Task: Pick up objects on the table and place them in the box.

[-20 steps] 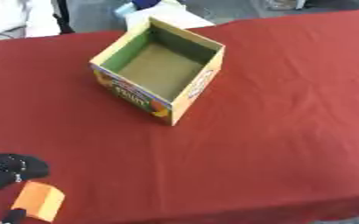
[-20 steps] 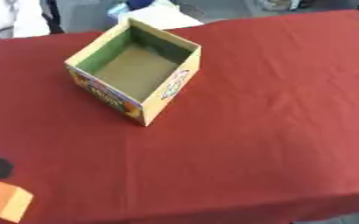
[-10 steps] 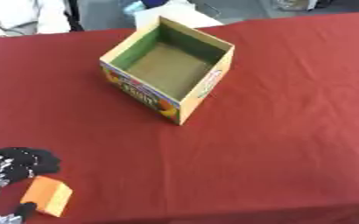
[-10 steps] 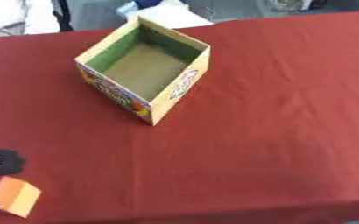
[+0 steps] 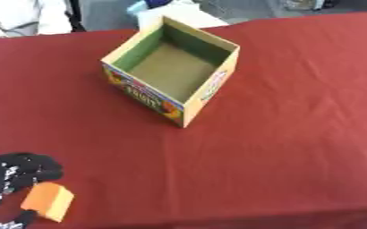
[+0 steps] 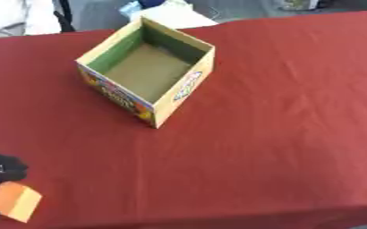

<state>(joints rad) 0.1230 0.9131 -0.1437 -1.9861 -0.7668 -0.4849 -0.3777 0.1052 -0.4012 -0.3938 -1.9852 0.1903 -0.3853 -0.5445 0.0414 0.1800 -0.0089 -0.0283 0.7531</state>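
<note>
The flat orange block (image 5: 49, 201) sits at the near-left corner of the red-clothed desk (image 5: 280, 147), not yet gripped by your left robot hand (image 5: 13, 172), whose black fingers curl over its upper edge while another dark part of the hand shows below it at the frame's bottom. The open cardboard box with a green lining and printed yellow sides (image 5: 172, 69) stands well apart from it, toward the far middle of the desk, turned so one corner points at you, and it looks empty. Your right robot hand shows in neither view. From here, grip the block and lift it clear of the cloth before you travel, so it does not drag or snag the fabric. Carry it up and across to the box's near-left wall, clear that rim with room to spare, and centre the block over the brown floor before you let the fingers relax. Release low inside, not above the rim.
</note>
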